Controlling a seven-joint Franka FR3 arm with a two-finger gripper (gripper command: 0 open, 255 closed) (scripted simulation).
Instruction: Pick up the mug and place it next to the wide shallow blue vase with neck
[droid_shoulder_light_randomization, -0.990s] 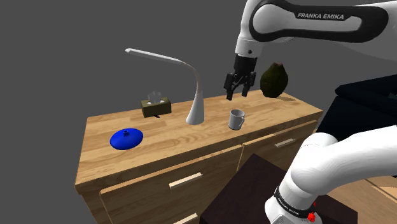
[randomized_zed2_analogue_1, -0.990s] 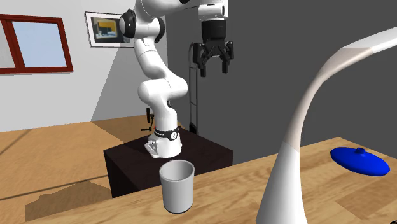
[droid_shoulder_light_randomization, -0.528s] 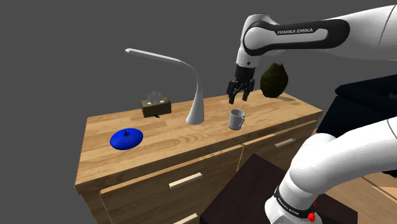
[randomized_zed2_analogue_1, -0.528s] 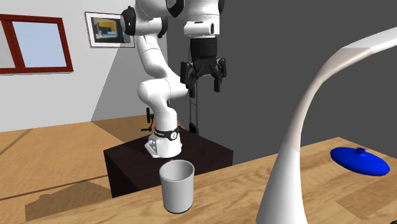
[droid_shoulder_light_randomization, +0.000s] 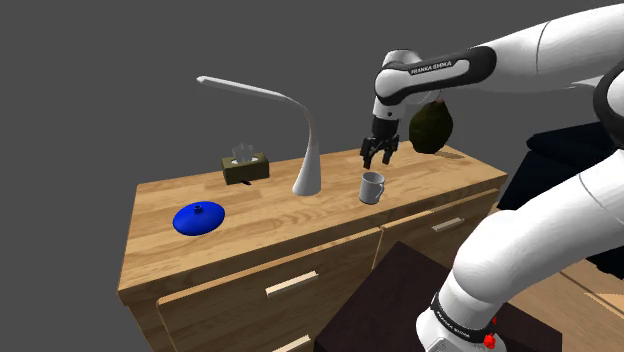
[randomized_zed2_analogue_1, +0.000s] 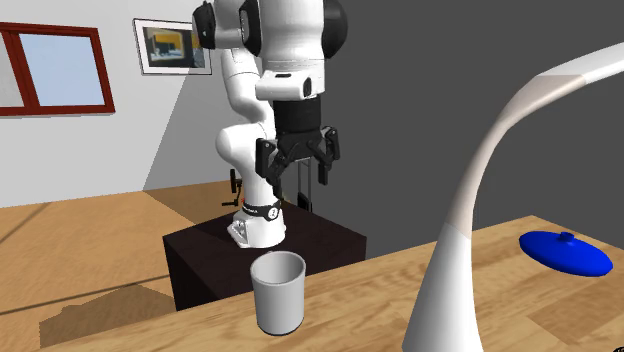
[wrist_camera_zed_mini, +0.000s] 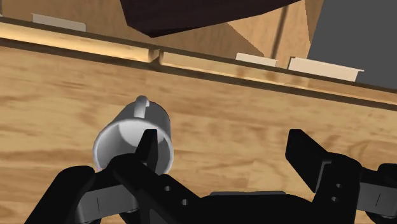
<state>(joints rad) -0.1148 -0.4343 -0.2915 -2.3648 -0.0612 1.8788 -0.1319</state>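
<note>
A grey mug (droid_shoulder_light_randomization: 371, 187) stands upright on the wooden dresser top (droid_shoulder_light_randomization: 280, 222), with its handle toward the front edge. My gripper (droid_shoulder_light_randomization: 379, 157) hangs open just above it, touching nothing. In the second exterior view the gripper (randomized_zed2_analogue_1: 297, 172) hovers over and behind the mug (randomized_zed2_analogue_1: 278, 291). In the wrist view the mug (wrist_camera_zed_mini: 133, 137) sits by one finger (wrist_camera_zed_mini: 147, 146), off to the side of the gap of the gripper (wrist_camera_zed_mini: 222, 147). The flat blue vase (droid_shoulder_light_randomization: 198, 217) lies far toward the shoulder view's left, and in the second exterior view this vase (randomized_zed2_analogue_1: 565, 252) is at the right.
A white curved desk lamp (droid_shoulder_light_randomization: 308, 150) stands between the mug and the vase, and this lamp (randomized_zed2_analogue_1: 500, 200) rises close in the second exterior view. A tissue box (droid_shoulder_light_randomization: 245, 167) sits at the back. A dark green rounded object (droid_shoulder_light_randomization: 431, 125) stands behind the gripper. Drawers front the dresser.
The gripper has come down toward the mug, still open. The mug, lamp and vase have not moved.
</note>
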